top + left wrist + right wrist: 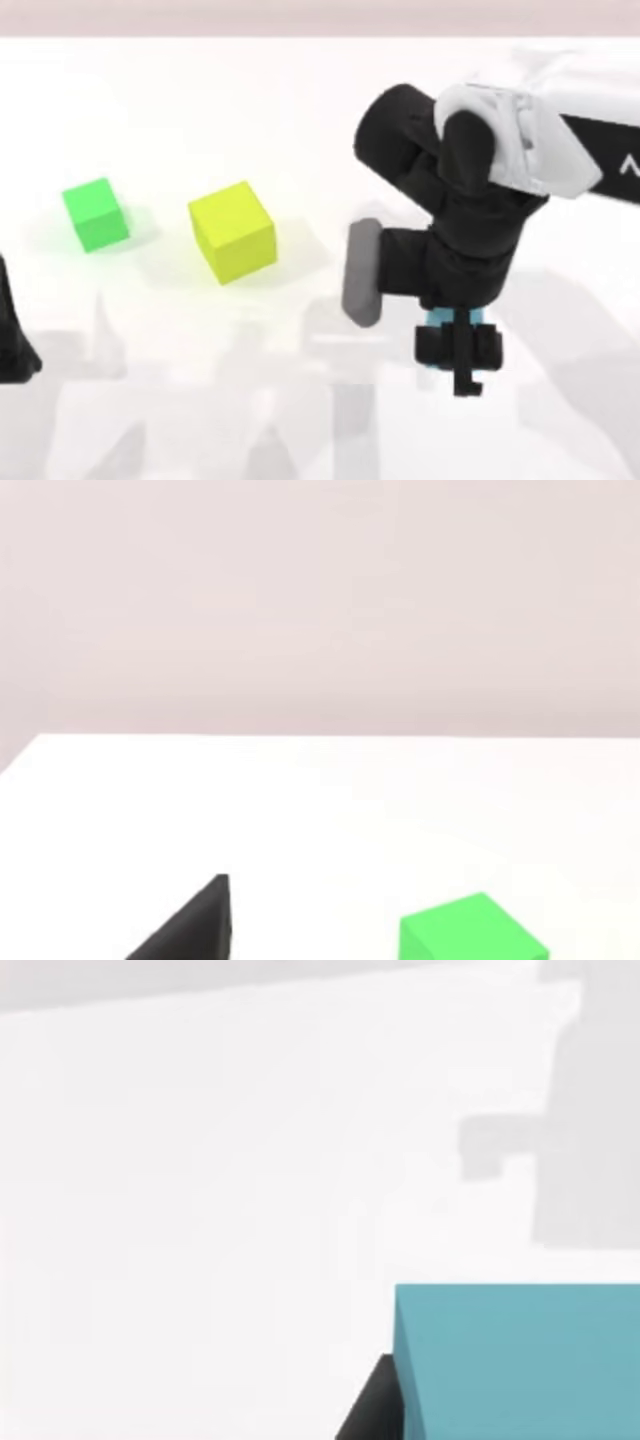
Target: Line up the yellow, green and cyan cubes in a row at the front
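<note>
The lime-yellow cube sits left of the table's middle, with the smaller green cube farther left of it. My right gripper points down at the front right of centre, shut on the cyan cube, of which only slivers show under the wrist. In the right wrist view the cyan cube fills the lower corner, with one dark finger pressed against its side. My left arm is parked at the left edge; one finger shows, apart from the green cube.
The right arm's black and white body hangs over the table's right half, a grey block jutting from its wrist toward the yellow cube. The white table stretches bare along the front, between the two arms.
</note>
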{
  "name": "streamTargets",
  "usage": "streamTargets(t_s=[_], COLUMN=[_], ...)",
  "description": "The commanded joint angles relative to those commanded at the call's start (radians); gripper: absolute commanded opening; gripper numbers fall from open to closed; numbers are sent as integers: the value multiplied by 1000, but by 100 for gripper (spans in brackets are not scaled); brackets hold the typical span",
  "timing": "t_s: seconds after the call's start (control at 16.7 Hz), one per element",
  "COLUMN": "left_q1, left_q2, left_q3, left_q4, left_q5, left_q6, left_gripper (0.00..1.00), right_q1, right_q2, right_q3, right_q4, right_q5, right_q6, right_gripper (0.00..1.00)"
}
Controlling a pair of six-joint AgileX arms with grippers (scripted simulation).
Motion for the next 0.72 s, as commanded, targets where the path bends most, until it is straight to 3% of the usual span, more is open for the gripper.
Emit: streamTargets(t_s=[0.24,0.72], left_q1=[0,0], left_q2=[0,0], left_q3=[0,0], left_q4=[0,0], left_q5=[0,0], left_q6=[0,0], left_gripper=[100,100], right_q1=[53,53], right_q2=[-120,-112], right_q3=[-137,-170], right_q4=[45,85], right_q5=[-2,-1], right_q6=[-50,-50], right_gripper=[0,0])
